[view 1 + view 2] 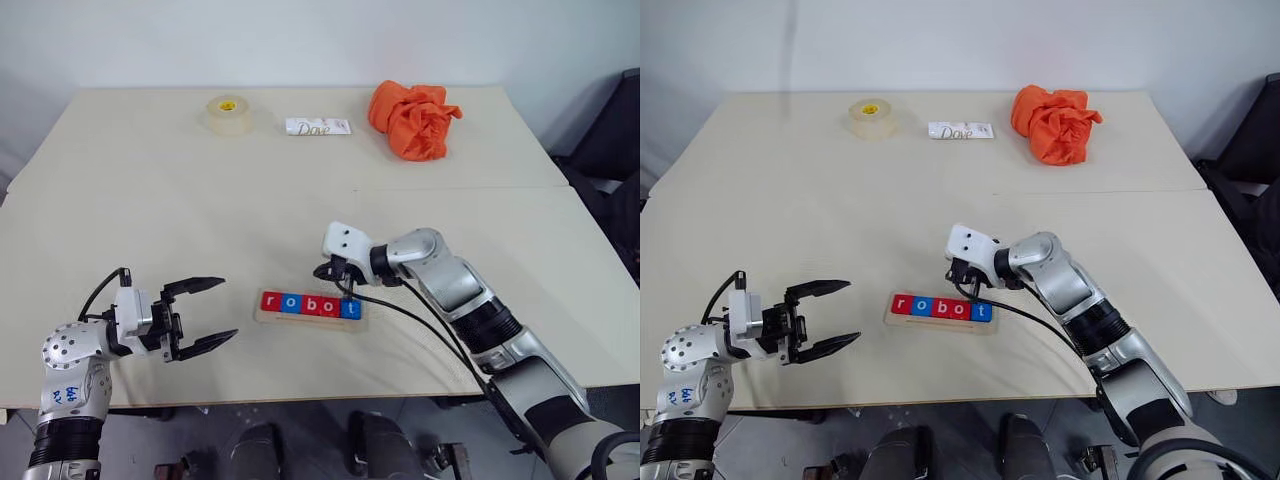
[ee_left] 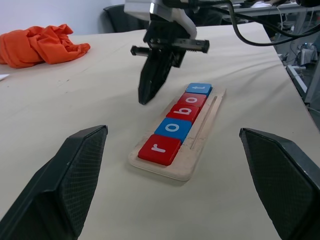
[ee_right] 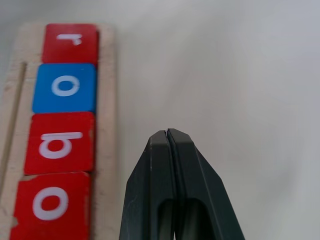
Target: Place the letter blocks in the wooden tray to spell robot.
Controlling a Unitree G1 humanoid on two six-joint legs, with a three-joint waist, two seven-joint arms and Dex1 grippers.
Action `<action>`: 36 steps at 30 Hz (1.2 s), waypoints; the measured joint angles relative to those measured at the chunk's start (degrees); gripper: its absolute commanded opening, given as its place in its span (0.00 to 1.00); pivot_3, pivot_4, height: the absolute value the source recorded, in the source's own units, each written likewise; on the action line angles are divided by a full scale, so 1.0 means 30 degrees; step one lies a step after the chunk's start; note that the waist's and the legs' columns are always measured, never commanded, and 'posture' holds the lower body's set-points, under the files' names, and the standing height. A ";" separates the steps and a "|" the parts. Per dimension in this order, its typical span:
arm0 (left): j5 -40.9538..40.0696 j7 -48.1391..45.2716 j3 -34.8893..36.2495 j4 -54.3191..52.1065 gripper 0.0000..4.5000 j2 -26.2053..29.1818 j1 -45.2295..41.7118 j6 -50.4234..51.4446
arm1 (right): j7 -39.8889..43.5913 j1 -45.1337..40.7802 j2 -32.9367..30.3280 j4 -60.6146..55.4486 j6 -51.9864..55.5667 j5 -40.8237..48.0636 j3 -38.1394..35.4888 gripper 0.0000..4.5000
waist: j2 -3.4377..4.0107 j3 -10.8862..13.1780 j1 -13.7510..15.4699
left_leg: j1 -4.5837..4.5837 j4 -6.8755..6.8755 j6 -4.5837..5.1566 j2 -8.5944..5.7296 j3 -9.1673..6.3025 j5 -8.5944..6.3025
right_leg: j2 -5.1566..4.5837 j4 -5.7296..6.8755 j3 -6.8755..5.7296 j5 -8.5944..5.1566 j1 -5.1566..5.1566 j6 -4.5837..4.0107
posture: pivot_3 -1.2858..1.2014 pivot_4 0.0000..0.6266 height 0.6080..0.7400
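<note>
The wooden tray (image 1: 300,322) lies near the table's front edge. Five letter blocks sit in it in a row that reads robot: red r (image 1: 271,301), blue o (image 1: 291,303), red b (image 1: 311,305), red o (image 1: 330,307), blue t (image 1: 350,309). My right gripper (image 1: 326,272) is shut and empty. It points down at the table just behind the tray, beside the middle blocks (image 3: 62,142). My left gripper (image 1: 229,308) stands open to the left of the tray, level, with nothing between its fingers (image 2: 75,170).
A tape roll (image 1: 229,114), a white Dove bar (image 1: 318,126) and a crumpled orange cloth (image 1: 412,118) lie along the far edge. A black cable (image 1: 400,308) from my right wrist hangs by the tray's right end.
</note>
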 measured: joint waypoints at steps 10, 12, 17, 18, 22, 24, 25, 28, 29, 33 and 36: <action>0.0000 0.0099 -0.0001 -0.0068 1.00 0.0000 0.0153 0.0010 | 0.1090 0.0496 -0.0326 -0.0612 -0.0100 -0.0366 0.0296 0.01 | 0.0000 0.0000 -0.0004 | 0.0001 -0.0004 -0.0001 0.0001 -0.0005 0.0000 | 0.0004 -0.0001 -0.0002 0.0000 -0.0001 -0.0001 | 0.52 0.24 1.00; 0.0001 0.0112 -0.0003 -0.0065 1.00 0.0000 0.0102 0.0011 | 0.1261 0.0601 -0.0454 -0.0824 -0.0122 -0.0373 0.0294 0.01 | 0.0000 0.0000 -0.0003 | 0.0001 -0.0007 -0.0001 0.0001 -0.0005 0.0000 | 0.0005 -0.0001 -0.0002 -0.0001 -0.0003 -0.0002 | 0.52 0.24 1.00; 0.0002 0.0162 -0.0013 -0.0051 1.00 0.0000 -0.0173 0.0011 | 0.1802 0.0888 -0.0545 -0.1200 -0.0550 -0.0360 0.0296 0.01 | 0.0000 0.0000 0.0004 | 0.0001 -0.0003 -0.0001 0.0000 -0.0002 0.0000 | 0.0003 -0.0002 -0.0001 -0.0001 -0.0001 -0.0001 | 0.52 0.24 1.00; 0.0002 0.0170 -0.0013 -0.0049 1.00 0.0000 -0.0176 0.0010 | 0.1862 0.0887 -0.0547 -0.1195 -0.0639 -0.0369 0.0296 0.01 | 0.0000 0.0000 -0.0003 | 0.0001 -0.0004 -0.0001 0.0001 -0.0002 0.0000 | 0.0004 -0.0002 -0.0001 -0.0001 -0.0001 -0.0002 | 0.52 0.24 1.00; 0.0003 0.0194 -0.0018 -0.0005 1.00 0.0000 -0.0196 0.0010 | 0.1254 0.0376 0.0286 0.0243 -0.1369 -0.0781 0.0294 0.01 | 0.0000 0.0000 -0.0069 | 0.0004 -0.0002 -0.0009 0.0001 0.0000 0.0004 | 0.0006 0.0012 0.0000 -0.0001 -0.0006 -0.0001 | 0.52 0.24 1.00; 0.0008 0.0211 -0.0027 0.0006 1.00 -0.0002 -0.0224 0.0010 | 0.0737 -0.0206 0.1041 0.1371 -0.1798 -0.0992 0.0290 0.01 | 0.0000 0.0000 -0.0098 | 0.0004 -0.0003 -0.0015 0.0002 -0.0004 0.0009 | 0.0007 0.0022 0.0000 -0.0001 -0.0008 -0.0002 | 0.52 0.24 1.00; 0.0009 0.0219 -0.0031 0.0008 1.00 -0.0004 -0.0238 0.0010 | 0.0493 -0.0526 0.1397 0.1916 -0.2008 -0.1110 0.0289 0.01 | 0.0001 0.0000 -0.0098 | 0.0004 -0.0004 -0.0016 0.0002 -0.0003 0.0009 | 0.0006 0.0025 -0.0001 -0.0001 -0.0011 -0.0002 | 0.52 0.24 1.00; 0.0009 0.0235 -0.0033 0.0003 1.00 -0.0005 -0.0257 0.0010 | 0.0033 -0.1038 0.2070 0.3081 -0.2687 -0.1367 0.0274 0.01 | 0.0000 0.0001 -0.0074 | 0.0002 -0.0004 -0.0014 0.0001 0.0001 0.0008 | 0.0005 0.0035 0.0000 -0.0002 -0.0005 -0.0003 | 0.52 0.24 1.00; 0.0009 0.0247 -0.0033 -0.0004 1.00 -0.0006 -0.0256 0.0010 | -0.0020 -0.1072 0.2233 0.3342 -0.2843 -0.1411 0.0273 0.01 | 0.0000 0.0000 -0.0070 | 0.0002 -0.0005 -0.0014 0.0001 0.0000 0.0008 | 0.0005 0.0043 -0.0001 -0.0002 -0.0003 -0.0003 | 0.52 0.24 1.00; 0.0008 0.0302 -0.0029 -0.0060 1.00 -0.0005 -0.0097 0.0011 | 0.0095 -0.1067 0.2919 0.3734 -0.3328 -0.1454 0.0318 0.01 | 0.0000 0.0000 -0.0062 | -0.0004 -0.0012 -0.0012 0.0001 0.0003 0.0005 | 0.0005 0.0050 -0.0001 -0.0001 -0.0004 -0.0003 | 0.52 0.24 1.00; 0.0008 0.0410 -0.0025 -0.0100 1.00 -0.0005 0.0014 0.0011 | 0.0521 -0.1044 0.2982 0.3693 -0.3471 -0.1446 0.0364 0.01 | 0.0000 0.0000 -0.0061 | -0.0003 -0.0011 -0.0011 0.0001 0.0001 0.0004 | 0.0006 0.0044 -0.0002 -0.0002 -0.0003 -0.0003 | 0.52 0.24 1.00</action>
